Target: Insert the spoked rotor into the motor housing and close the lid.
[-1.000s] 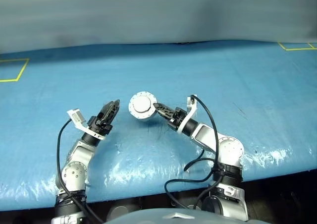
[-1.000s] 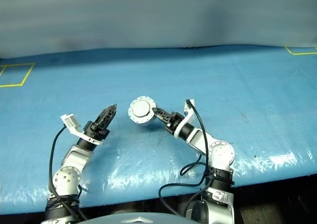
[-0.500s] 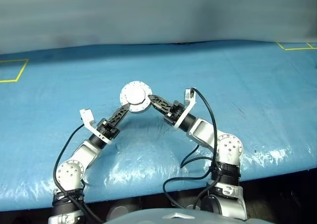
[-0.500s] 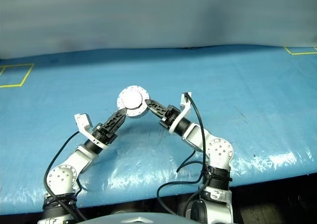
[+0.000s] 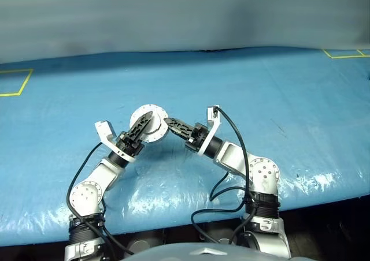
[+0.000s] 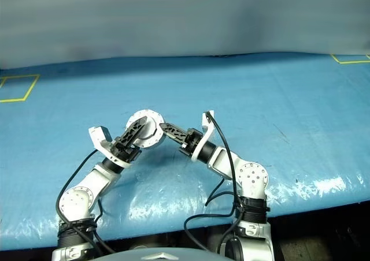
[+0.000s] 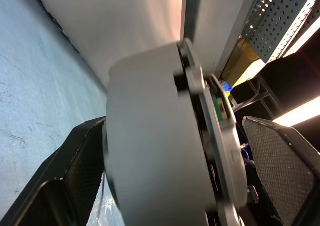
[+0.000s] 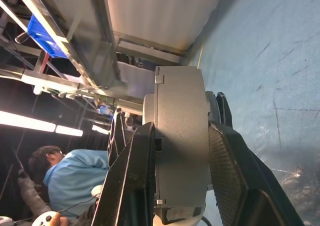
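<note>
Left gripper (image 5: 143, 124): jaws spread wide, one finger on each side of the motor housing (image 5: 150, 123), not pinching it. Motor housing: closed by the lid (image 7: 150, 151), raised off the blue table cover (image 5: 277, 88), between the two grippers. Right gripper (image 5: 167, 122): clamped across the housing's thickness, just right of it.

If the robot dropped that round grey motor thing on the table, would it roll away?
The motor housing, closed and held off the blue table in the right hand, looks round as a puck, so on its edge it might roll, on its flat face probably stay. It keeps its shape when pinched, so likely stiff. Its smooth grey shell may be slippery.
</note>
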